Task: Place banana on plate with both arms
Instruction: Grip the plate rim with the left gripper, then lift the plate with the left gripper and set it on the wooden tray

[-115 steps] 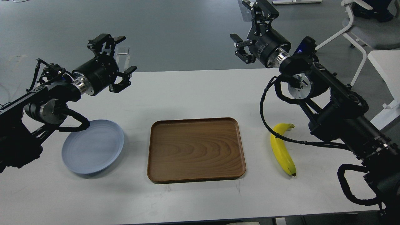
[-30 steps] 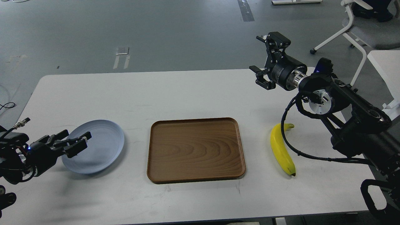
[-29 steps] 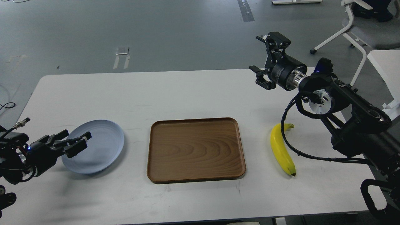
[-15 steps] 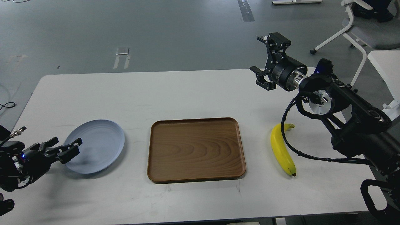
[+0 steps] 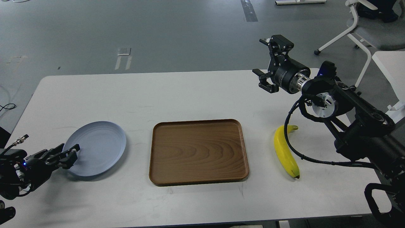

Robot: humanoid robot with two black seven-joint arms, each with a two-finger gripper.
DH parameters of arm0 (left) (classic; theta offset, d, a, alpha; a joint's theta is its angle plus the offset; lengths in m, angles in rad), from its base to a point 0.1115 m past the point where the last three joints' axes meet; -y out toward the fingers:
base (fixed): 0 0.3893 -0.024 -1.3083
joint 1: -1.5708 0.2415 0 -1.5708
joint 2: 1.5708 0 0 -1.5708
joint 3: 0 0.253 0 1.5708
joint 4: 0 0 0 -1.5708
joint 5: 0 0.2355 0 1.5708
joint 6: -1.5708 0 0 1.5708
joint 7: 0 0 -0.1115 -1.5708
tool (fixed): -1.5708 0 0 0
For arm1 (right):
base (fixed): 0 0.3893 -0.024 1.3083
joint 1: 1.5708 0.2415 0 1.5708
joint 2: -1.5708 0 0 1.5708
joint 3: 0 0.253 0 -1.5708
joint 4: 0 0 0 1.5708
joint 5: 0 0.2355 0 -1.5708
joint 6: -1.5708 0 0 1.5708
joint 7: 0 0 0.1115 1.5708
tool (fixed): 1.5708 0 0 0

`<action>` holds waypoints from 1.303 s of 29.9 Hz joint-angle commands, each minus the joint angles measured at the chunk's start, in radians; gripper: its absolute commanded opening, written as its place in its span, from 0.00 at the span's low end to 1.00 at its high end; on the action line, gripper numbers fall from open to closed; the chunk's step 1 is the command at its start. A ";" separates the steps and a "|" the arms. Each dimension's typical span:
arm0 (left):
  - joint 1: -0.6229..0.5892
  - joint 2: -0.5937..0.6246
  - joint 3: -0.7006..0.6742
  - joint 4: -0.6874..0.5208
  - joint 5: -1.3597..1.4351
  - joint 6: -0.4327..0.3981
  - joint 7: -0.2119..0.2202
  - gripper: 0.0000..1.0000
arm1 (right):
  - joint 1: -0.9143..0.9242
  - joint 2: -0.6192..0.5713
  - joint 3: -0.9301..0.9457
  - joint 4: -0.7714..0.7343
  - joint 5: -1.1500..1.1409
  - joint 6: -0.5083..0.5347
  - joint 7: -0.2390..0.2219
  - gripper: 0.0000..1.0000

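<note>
The yellow banana [image 5: 285,151] lies on the white table [image 5: 190,91] at the right, stem pointing away from me, just right of the wooden tray. The pale blue-grey plate [image 5: 98,147] sits at the left and holds nothing. My left gripper [image 5: 70,152] is low at the plate's near-left rim, its fingers closing; I cannot tell if it touches the rim. My right gripper [image 5: 266,60] is open and empty, held high over the table's far right, well beyond the banana. A black cable of the right arm loops in front of the banana's stem end.
A rectangular brown wooden tray [image 5: 198,151] lies in the middle between plate and banana. A white office chair [image 5: 364,28] and another white table [image 5: 390,65] stand past the right edge. Grey floor lies beyond the far edge.
My left arm has swung down from high over the far left to the plate's near-left rim, then drawn back toward me. My right gripper came lower and rightward, then held. Banana and plate have not moved.
</note>
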 commanded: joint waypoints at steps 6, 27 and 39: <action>0.001 -0.028 0.000 0.032 -0.067 -0.001 -0.034 0.00 | -0.008 0.001 0.007 0.000 0.000 0.000 0.002 1.00; -0.097 0.000 -0.011 -0.094 -0.075 -0.010 -0.050 0.00 | -0.008 -0.005 0.030 0.000 0.000 0.000 0.002 1.00; -0.324 -0.006 0.000 -0.356 0.020 -0.124 -0.050 0.00 | -0.010 -0.008 0.037 0.002 0.000 0.000 0.002 1.00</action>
